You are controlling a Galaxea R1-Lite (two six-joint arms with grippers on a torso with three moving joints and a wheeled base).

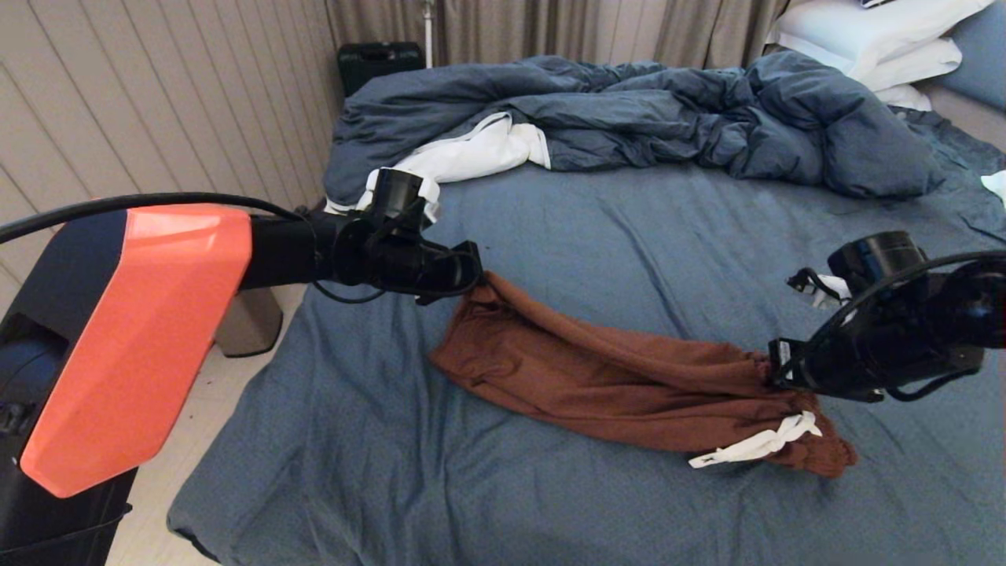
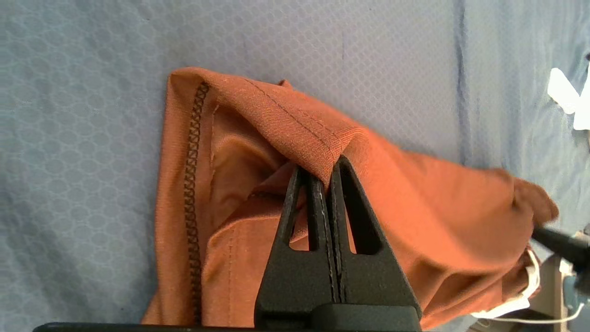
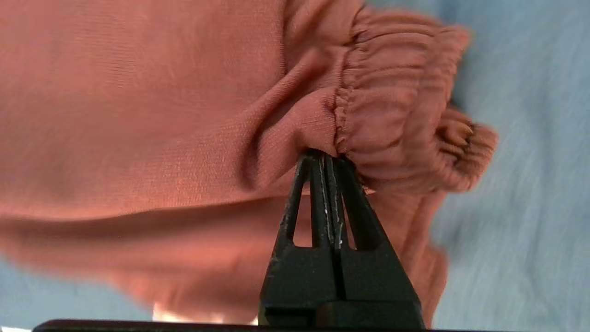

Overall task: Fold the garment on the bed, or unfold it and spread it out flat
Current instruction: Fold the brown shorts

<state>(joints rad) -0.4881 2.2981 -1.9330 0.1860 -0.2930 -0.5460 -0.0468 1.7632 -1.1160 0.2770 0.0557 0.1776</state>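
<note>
The rust-brown shorts [image 1: 605, 369] hang stretched between my two grippers above the bed [image 1: 377, 440], their lower edge sagging onto the slate-blue sheet. My left gripper [image 1: 475, 284] is shut on a stitched leg hem [image 2: 295, 117] at the garment's far-left end. My right gripper [image 1: 774, 369] is shut on the fabric just beside the gathered waistband [image 3: 392, 92] at the right end. The white drawstring [image 1: 758, 444] lies across the shorts near the waistband. In the wrist views, both grippers [image 2: 326, 168] [image 3: 325, 157] pinch cloth at their tips. The small white patch is hidden.
A rumpled dark-blue duvet [image 1: 629, 118] with white lining [image 1: 479, 153] lies across the far side of the bed. White pillows [image 1: 880, 39] sit at the far right. A black case [image 1: 377, 61] stands by the curtain. The bed's left edge meets pale floor [image 1: 189, 440].
</note>
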